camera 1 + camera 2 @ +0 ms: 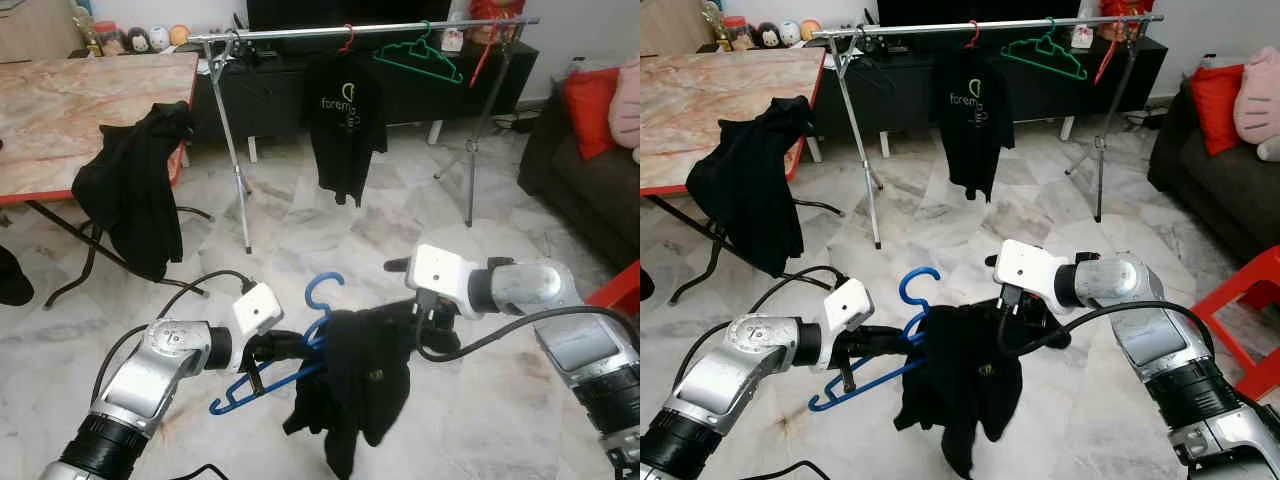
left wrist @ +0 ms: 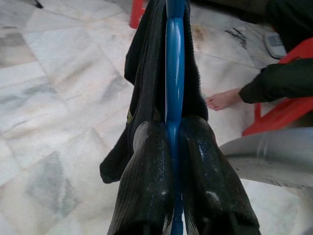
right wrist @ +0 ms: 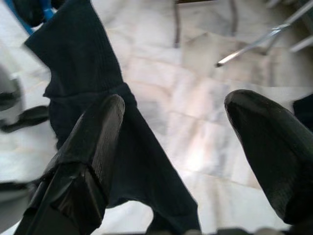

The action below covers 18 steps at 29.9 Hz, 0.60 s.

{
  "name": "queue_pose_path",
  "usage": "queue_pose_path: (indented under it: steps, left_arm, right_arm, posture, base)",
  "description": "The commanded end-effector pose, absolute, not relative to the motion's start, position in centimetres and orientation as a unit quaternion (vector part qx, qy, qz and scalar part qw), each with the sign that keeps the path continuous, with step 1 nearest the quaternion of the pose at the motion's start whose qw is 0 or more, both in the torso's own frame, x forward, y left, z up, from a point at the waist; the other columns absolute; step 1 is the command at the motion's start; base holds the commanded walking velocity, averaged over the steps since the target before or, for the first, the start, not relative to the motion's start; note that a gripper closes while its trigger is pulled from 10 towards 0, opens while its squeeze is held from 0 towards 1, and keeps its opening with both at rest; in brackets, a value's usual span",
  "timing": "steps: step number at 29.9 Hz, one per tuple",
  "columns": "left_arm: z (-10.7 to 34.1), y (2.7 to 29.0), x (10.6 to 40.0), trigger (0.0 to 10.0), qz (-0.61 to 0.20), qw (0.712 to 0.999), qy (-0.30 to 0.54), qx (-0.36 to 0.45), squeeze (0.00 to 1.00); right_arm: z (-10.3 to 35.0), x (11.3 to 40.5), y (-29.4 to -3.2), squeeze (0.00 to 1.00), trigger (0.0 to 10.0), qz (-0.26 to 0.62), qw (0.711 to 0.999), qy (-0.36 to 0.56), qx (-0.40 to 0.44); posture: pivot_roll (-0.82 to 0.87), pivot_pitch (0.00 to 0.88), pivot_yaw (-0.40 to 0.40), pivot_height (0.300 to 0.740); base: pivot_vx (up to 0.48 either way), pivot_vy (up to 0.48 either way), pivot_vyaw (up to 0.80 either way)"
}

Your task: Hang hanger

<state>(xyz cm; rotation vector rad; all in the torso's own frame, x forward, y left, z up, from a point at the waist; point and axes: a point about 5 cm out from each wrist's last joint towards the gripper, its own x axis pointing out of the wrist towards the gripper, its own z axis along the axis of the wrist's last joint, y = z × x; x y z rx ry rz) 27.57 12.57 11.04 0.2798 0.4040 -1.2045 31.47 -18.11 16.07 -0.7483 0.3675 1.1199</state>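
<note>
Blue hanger (image 1: pixel 262 380) with black shirt (image 1: pixel 355 385)

blue hanger (image 1: pixel 262 385): right half buried under black shirt (image 1: pixel 362 385), only hook and left arm visible
right gripper (image 1: pixel 437 335): one tip blends into shirt in the eye views
left gripper (image 2: pixel 175 183): base cut off by frame edge in wrist view
person's foot (image 2: pixel 224 100): rest of body out of frame
bench (image 1: pixel 60 95): right side cropped

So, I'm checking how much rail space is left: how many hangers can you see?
4. A blue plastic hanger carrying a black garment, clamped in the left gripper; on the metal rail, a red hanger holding a black shirt, a bare green hanger, and another red hanger.
</note>
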Motion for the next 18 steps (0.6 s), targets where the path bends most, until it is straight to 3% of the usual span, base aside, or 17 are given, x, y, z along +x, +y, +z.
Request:
queue_pose_path:
  steps: [1, 18]
  left_arm:
    - [11.9, 12.1, 27.4, 10.0, -0.578, 0.789, 0.169, 0.126, 0.0]
    - [12.4, 11.6, 27.3, 10.0, -0.6, 0.773, 0.166, 0.126, 0.0]
  right_arm:
    - [15.9, 31.1, -18.5, 0.0, 10.0, 0.532, 0.758, 0.175, -0.333]
    - [13.8, 31.2, -17.8, 0.0, 10.0, 0.584, 0.724, 0.183, -0.319]
  posture:
    - [-0.08, 0.01, -0.029, 0.74]
    - [-0.07, 0.013, -0.031, 0.74]
  base:
    - [0.0, 0.0, 0.0]
    - [0.0, 0.0, 0.0]
